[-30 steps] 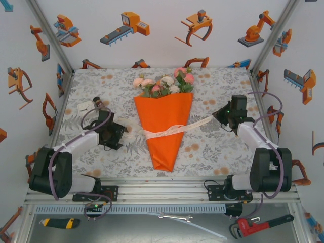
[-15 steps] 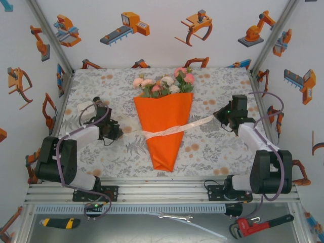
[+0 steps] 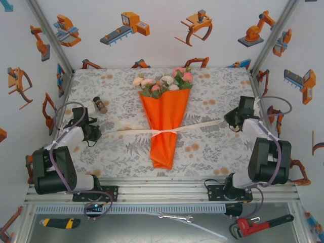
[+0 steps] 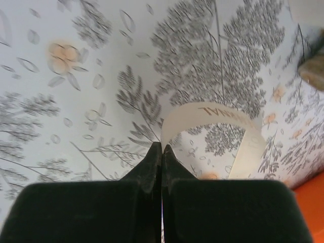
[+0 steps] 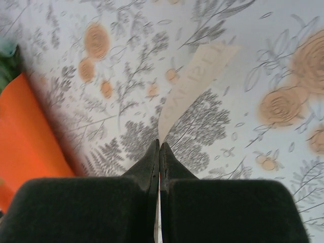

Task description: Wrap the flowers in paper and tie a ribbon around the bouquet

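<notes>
Left gripper (image 4: 162, 148) and right gripper (image 5: 159, 146) each pinched an end of the long cream-white fabric ribbon (image 3: 200, 124), stretched tight around the bright orange paper cone (image 3: 164, 114).

Top camera high at the near edge, looking down and forward across the whole table (image 3: 212, 147), left wrist camera close behind the left gripper (image 4: 162, 147), right wrist camera likewise behind the right gripper (image 5: 159, 145), all three sharing the ribbon (image 3: 202, 124).
</notes>
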Controlling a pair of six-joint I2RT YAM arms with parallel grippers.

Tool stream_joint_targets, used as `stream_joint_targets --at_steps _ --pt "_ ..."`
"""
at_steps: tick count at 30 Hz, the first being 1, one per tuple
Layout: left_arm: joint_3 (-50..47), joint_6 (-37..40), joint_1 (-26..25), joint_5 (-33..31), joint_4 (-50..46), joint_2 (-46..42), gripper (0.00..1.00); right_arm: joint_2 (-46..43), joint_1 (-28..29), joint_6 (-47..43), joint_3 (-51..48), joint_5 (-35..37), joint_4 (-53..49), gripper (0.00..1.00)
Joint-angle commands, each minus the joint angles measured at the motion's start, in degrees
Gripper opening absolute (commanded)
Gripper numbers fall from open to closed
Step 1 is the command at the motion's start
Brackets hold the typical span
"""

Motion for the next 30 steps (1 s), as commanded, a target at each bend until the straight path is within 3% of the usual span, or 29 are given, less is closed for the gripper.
stream_joint_targets --at_steps 1,5,13,15,19,22,25,26,28,30 --pt "-1.2 3.8 5.3 -1.8 -2.7 -3.0 0.00 2.2 -4.4 -0.5 2.5 2.2 -0.2 0.00" --pt "-1.5 6.2 9.7 0.1 -3.0 -4.1 0.00 4.7 -8.9 0.8 3.4 3.0 -2.3 0.00" --pt "-3.4 5.2 10.3 1.4 -1.9 -5.7 0.00 4.2 -12.8 4.0 2.9 5.2 -3.1 0.00" --pt "-3.9 4.9 12.4 1.6 -2.2 -6.6 0.00 3.4 -14.7 5.4 2.5 5.3 -3.3 0.00" --pt "-4.3 6.8 18.1 5.0 -2.0 -7.7 0.00 3.6 -19.6 7.1 2.4 2.5 -3.3 0.00" --pt "-2.8 9.6 18.5 7.2 -1.8 -6.3 0.00 4.3 -20.0 6.3 2.8 1.1 -3.2 0.00" --pt "-2.1 11.4 16.1 11.7 0.9 -5.7 0.00 4.3 -19.9 6.1 1.4 -4.7 0.1 0.00" --pt "-1.6 12.1 14.4 11.7 0.9 -6.3 0.02 3.9 -19.7 5.8 0.6 -6.9 2.0 0.00" --pt "-0.3 14.5 10.1 11.0 0.9 -8.8 0.27 2.5 -19.3 3.7 -0.4 -11.7 5.4 0.00" --pt "1.7 18.1 5.5 9.9 0.4 -11.6 0.51 0.6 -17.9 -0.2 1.5 -13.7 1.9 0.24"
